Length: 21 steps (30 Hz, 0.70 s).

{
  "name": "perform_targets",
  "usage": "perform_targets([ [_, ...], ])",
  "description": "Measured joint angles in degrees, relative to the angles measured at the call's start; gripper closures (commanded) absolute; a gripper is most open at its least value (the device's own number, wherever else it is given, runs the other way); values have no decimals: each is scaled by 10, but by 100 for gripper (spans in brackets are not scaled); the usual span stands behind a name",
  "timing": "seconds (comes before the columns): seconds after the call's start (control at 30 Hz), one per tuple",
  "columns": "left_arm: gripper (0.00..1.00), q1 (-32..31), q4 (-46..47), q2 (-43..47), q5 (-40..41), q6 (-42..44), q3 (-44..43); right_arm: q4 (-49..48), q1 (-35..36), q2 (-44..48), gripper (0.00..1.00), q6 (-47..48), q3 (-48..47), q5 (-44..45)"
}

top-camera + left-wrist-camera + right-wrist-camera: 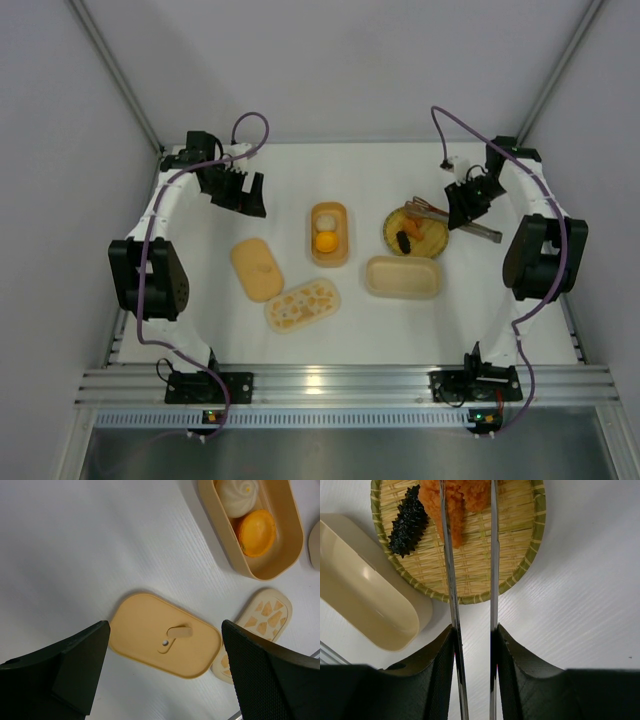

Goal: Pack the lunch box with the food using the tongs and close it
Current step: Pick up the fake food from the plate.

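Observation:
My right gripper (472,630) is shut on the tongs (493,555), one silver arm pressed by each finger. The arms reach out over the round woven plate (470,575) and straddle an orange fried chunk (465,495); their tips are cut off by the frame. A dark spiky piece (408,520) lies on the plate to the left. From above, the right gripper (462,205) hangs beside the plate (432,245). One lunch box tray (329,258) holds a whitish ball (325,220) and a yellow-orange ball (325,241). My left gripper (240,190) hovers open and holds nothing.
An empty cream tray (402,277) lies in front of the plate. A plain orange lid (165,635) lies flat below the left gripper (164,625), and a patterned lid (302,304) sits beside it. White walls enclose the table.

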State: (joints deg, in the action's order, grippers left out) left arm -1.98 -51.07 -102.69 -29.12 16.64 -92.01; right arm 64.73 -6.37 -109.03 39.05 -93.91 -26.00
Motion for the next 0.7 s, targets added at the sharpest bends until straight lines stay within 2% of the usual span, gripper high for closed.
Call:
perform_targets([
  [0.27, 2, 0, 0, 0, 0, 0, 0, 3, 0, 2, 84, -1, 0, -1],
  [0.7, 2, 0, 0, 0, 0, 0, 0, 20, 0, 49, 86, -20, -27, -17],
])
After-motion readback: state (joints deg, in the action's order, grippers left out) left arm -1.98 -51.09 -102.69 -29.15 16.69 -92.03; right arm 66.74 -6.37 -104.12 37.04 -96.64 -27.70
